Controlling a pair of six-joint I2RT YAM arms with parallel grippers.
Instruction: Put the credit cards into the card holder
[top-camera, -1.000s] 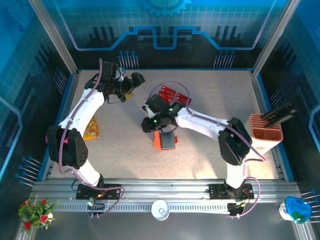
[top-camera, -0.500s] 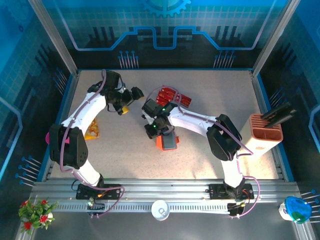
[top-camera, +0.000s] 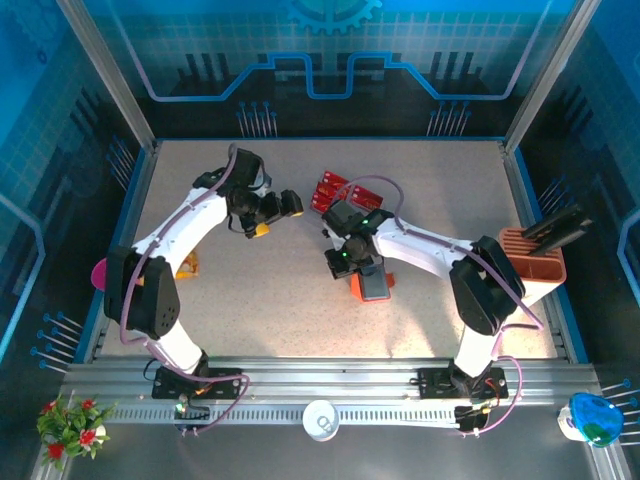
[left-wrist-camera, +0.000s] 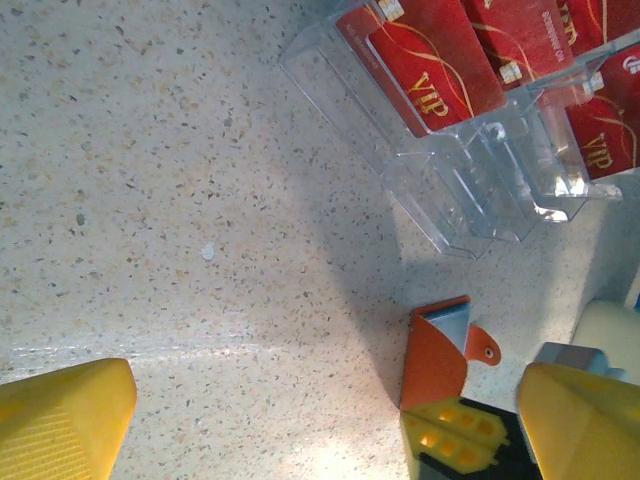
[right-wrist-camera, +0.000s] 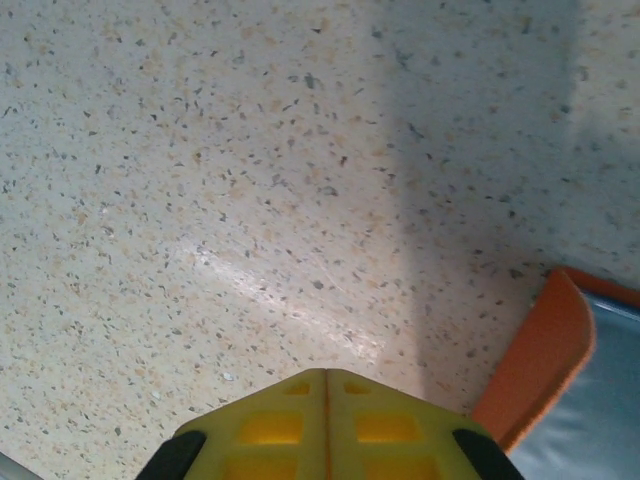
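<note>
The card holder (top-camera: 373, 287) is an orange-red wallet lying mid-table with its grey inside facing up. My right gripper (top-camera: 354, 270) is at its left edge, and nothing shows between its shut fingers (right-wrist-camera: 325, 415). The left wrist view shows the card holder (left-wrist-camera: 437, 352) with its orange flap raised just beside those yellow fingers (left-wrist-camera: 460, 447). Red credit cards (top-camera: 333, 187) lie in a clear tray (left-wrist-camera: 440, 190) behind it. Dark knife handles (top-camera: 558, 224) stick out of the peach stand. My left gripper (top-camera: 279, 207) hovers open left of the tray with nothing between its jaws.
The peach slotted stand (top-camera: 531, 268) is at the right edge of the table. A yellow-orange packet (top-camera: 186, 264) lies at the left, beside the left arm. Bare speckled tabletop (top-camera: 260, 300) stretches in front of the wallet.
The right gripper has shifted right, and the card holder has moved right with it. The left gripper has come down, closer to the table.
</note>
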